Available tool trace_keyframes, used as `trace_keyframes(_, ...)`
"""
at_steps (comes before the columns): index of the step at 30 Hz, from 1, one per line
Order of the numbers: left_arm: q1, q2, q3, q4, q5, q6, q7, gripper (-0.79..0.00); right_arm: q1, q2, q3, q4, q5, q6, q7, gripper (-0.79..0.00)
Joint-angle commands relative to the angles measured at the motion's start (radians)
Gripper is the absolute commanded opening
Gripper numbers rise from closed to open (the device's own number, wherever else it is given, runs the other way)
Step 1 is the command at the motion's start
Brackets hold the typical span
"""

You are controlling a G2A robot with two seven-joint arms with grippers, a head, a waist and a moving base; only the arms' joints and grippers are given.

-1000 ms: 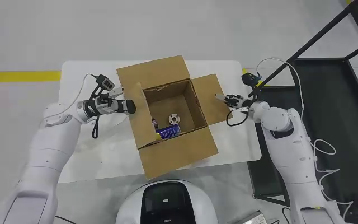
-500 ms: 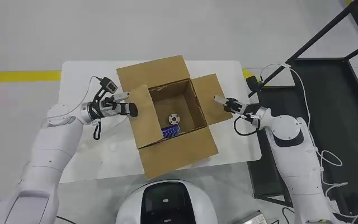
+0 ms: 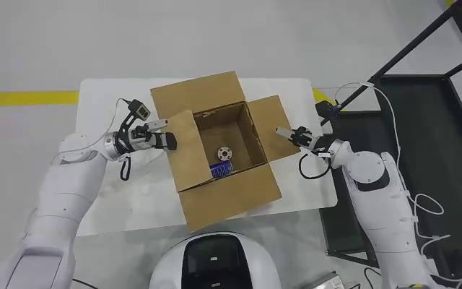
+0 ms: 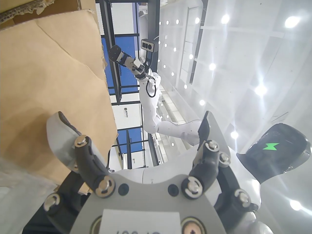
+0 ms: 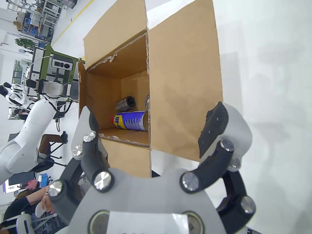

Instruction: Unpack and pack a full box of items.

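**Two open tools flank a box with items left inside**

The cardboard box [image 3: 229, 196] stands mid-desk [image 3: 115, 209] with its left flap raised and leaning over the opening, the other flaps folded out. On its floor lie a blue spray can [image 3: 221, 169] toward 6 o'clock and a flanged metal sleeve [image 3: 225, 153] just beside it at the can's 12 o'clock.

The left tool [image 4: 131, 122] hangs at the box's 9 o'clock, fingers apart and empty, near the left flap [image 3: 184, 148]. The right tool [image 5: 152, 113] hangs at 3 o'clock, fingers spread and empty, by the edge of the right flap [image 3: 273, 137].

The step in hand looks like folding the flaps closed. The right tool should push the right flap up and inward. It should then keep pushing so the flap folds over the opening.
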State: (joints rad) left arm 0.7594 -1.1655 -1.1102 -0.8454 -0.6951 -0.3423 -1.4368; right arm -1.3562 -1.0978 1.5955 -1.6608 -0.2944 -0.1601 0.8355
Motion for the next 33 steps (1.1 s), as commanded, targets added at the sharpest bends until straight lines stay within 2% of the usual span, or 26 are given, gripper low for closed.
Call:
trace_keyframes(1,-0.001,-0.001,0.000,-0.003,0.001,0.002,0.004,0.000,-0.004,-0.003,0.002,0.013,0.051,0.015,-0.028,0.000)
trace_keyframes(9,-0.005,-0.004,0.020,-0.017,0.052,-0.003,0.017,0.000,0.028,0.005,0.023,0.158,-0.001,0.071,-0.070,0.000)
trace_keyframes(14,0.001,-0.006,0.041,-0.036,0.104,-0.019,0.035,0.000,0.044,0.004,0.011,0.216,0.047,0.076,-0.048,0.000)
trace_keyframes(17,0.004,-0.007,0.049,-0.052,0.143,-0.047,0.055,0.000,0.051,0.001,0.005,0.227,0.137,0.071,-0.015,0.000)
trace_keyframes(19,0.006,-0.006,0.050,-0.060,0.153,-0.053,0.067,0.000,0.051,-0.002,0.009,0.205,0.253,0.072,0.012,0.000)
trace_keyframes(26,0.003,0.002,0.024,-0.079,0.177,-0.070,0.102,0.000,0.042,-0.005,0.019,0.119,0.470,0.087,0.080,0.000)
trace_keyframes(33,-0.006,0.020,-0.026,-0.073,0.188,-0.069,0.116,0.000,0.058,-0.015,-0.066,0.083,0.610,0.074,0.139,0.000)
